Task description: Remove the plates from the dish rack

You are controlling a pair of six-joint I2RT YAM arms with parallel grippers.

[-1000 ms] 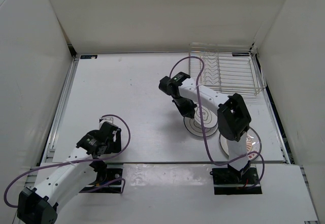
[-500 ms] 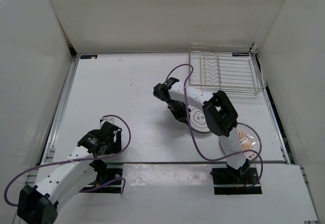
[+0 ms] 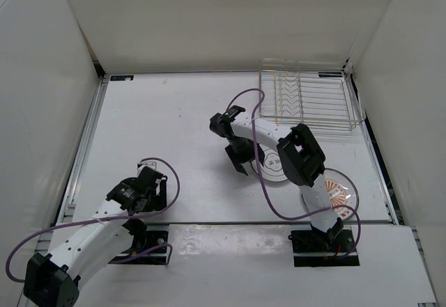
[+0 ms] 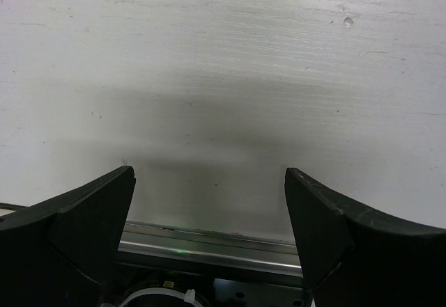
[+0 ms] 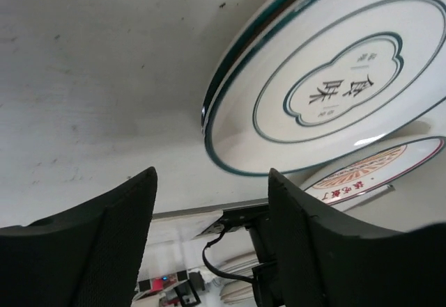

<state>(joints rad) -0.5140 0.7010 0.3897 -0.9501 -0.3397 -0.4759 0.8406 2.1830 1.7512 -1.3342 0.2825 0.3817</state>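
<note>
A white plate with thin dark rings (image 3: 274, 166) lies flat on the table, and the right wrist view shows its dark centre mark (image 5: 334, 91). A second dark rim seems to show just under its edge. My right gripper (image 3: 237, 158) stands open just left of that plate, nothing between its fingers (image 5: 211, 176). The orange sunburst plate (image 3: 339, 193) lies flat nearer the right arm's base, and its edge shows beyond the ringed plate (image 5: 369, 169). The dish rack (image 3: 311, 102) stands at the back right with no plate visible in it. My left gripper (image 3: 149, 183) is open over bare table (image 4: 209, 175).
White walls enclose the table on three sides. A metal rail (image 4: 209, 241) runs along the near edge under the left gripper. A purple cable (image 3: 265, 182) loops from the right arm across the ringed plate.
The right gripper has gone from shut on the ringed plate's edge to open. It has let the plate go and drawn slightly left of it. The left arm is still.
</note>
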